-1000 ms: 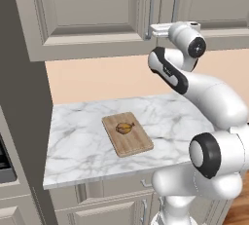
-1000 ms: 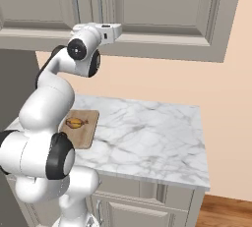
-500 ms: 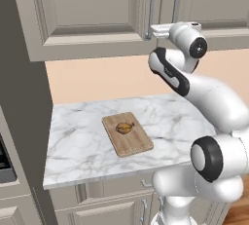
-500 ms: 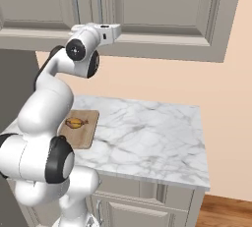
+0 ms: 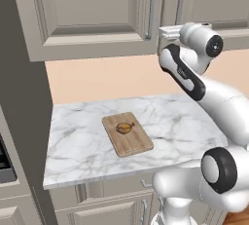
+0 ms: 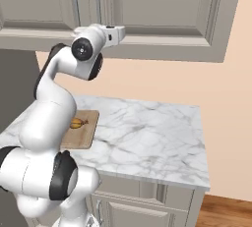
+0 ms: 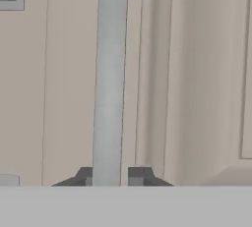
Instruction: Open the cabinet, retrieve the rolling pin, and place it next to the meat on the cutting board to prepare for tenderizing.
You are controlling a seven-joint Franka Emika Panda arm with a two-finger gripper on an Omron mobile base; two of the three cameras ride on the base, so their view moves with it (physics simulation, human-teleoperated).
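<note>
Hand: the hand [image 7: 109, 178] is clamped on the handle [image 7: 110, 83], one dark tip on each side of the silver bar.
Grip point: low on the bar, near its bottom end, judging by the base views.
Cabinet: the left door of the cabinet [image 5: 92, 14] is closed, the right one just ajar; a narrow gap shows at the seam.
Step in hand: pull the door open; best drawn straight out, then along the hinge arc, so the tips do not slide off.
Rolling pin: presumably behind the doors.
Worktop: the meat [image 5: 125, 128] lies on the cutting board [image 5: 138, 143], on the marble worktop [image 5: 78, 146] well below the hand.
</note>
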